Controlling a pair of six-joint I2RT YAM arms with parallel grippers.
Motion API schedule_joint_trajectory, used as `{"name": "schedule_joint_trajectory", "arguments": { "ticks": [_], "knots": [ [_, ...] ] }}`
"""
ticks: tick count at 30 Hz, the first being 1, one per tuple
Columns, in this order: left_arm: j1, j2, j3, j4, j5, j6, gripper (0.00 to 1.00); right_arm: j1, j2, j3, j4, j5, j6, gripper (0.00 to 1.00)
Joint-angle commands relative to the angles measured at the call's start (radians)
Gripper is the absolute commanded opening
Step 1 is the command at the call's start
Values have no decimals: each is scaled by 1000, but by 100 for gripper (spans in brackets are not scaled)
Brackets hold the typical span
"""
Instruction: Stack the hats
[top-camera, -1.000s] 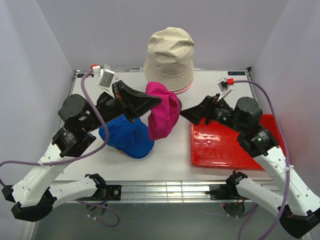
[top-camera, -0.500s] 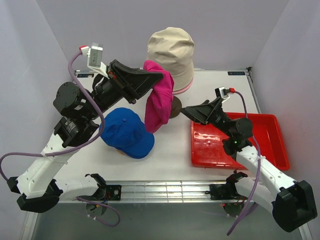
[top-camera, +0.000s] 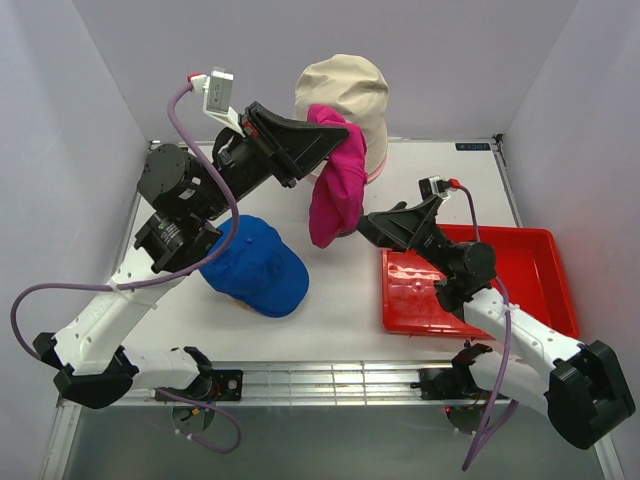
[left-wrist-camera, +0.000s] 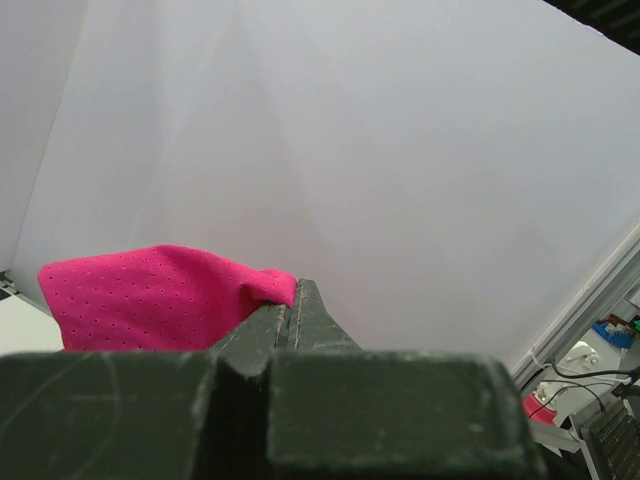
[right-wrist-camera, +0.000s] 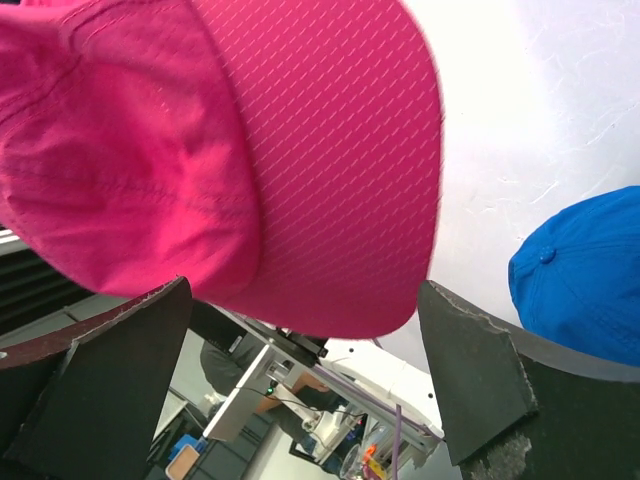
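Magenta brimmed cap (top-camera: 334, 190) hangs in the air, long axis vertical. Top edge is clamped in the left pincer (top-camera: 336, 127), with the rest drooping straight down from the jaw tips. Left jaws are pressed together on the fabric; in the left wrist view only a pink corner shows, just left of the tips, and the rest is cut off by the pincer body.

Right pincer (top-camera: 367, 228) has its jaws wide apart and holds nothing. It sits just beside the cap's lower end, on that end's right. In the right wrist view the cap fills the upper frame above and between the two fingers, patterned brim pointing lower right. Can't tell if the fingers touch it.

Beige bucket hat (top-camera: 350, 90) stands upright just behind the left pincer's tips, crown up. The hanging cap overlaps its front; contact is unclear. Light pink bucket hat (top-camera: 376, 175) shows only as a thin rim under the beige one. Whatever holds the pair up is hidden.

Bright blue brimmed cap (top-camera: 255, 265) is on the table (top-camera: 340, 320) below the left pincer, well apart from it, brim toward the near right. Its underside is hidden.
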Motion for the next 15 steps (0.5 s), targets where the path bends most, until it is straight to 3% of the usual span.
{"name": "schedule_joint_trajectory", "arguments": {
  "ticks": [1,15],
  "knots": [
    [-4,-7,44,48,8,-13,0,14,21,5,113,28,23,98],
    [-3,1,32,53,10,-29,0,31,79,8,188,65,49,98]
  ]
}}
